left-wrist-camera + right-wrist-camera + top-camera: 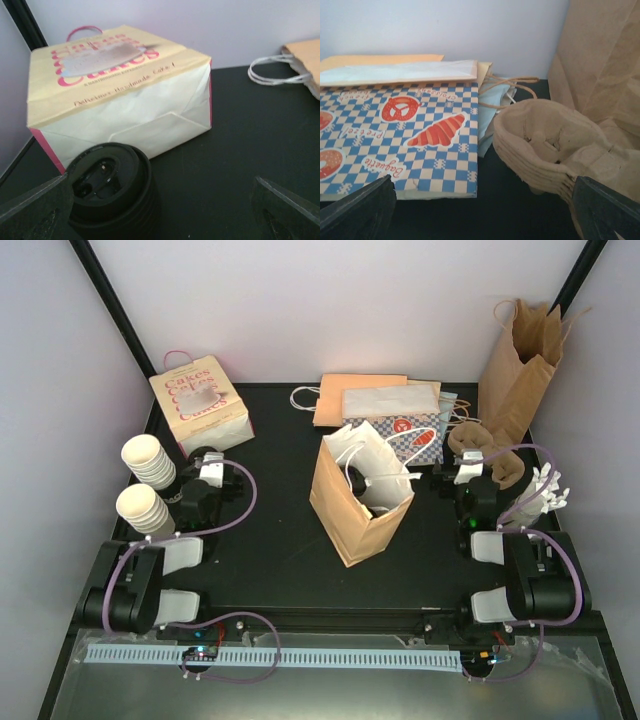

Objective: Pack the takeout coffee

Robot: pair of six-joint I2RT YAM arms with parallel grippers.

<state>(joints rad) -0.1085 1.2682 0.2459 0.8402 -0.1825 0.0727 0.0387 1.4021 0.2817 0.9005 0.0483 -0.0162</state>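
Gaping wide and holding nothing, the left claw [160, 212] had a stack of black lids [112, 187] just ahead by its left finger. The right claw [482, 212], equally wide and empty, faced pulp cup carriers [545, 145]. The takeout coffee [357, 480] showed only as a dark lid inside the open brown bag [350, 515] between both claws.

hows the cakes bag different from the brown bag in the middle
The cakes bag is cream with pink lettering and a pink handle; the brown bag is plain kraft with white handles. The cakes bag lies on its side; the brown bag stands open. Both are paper bags.
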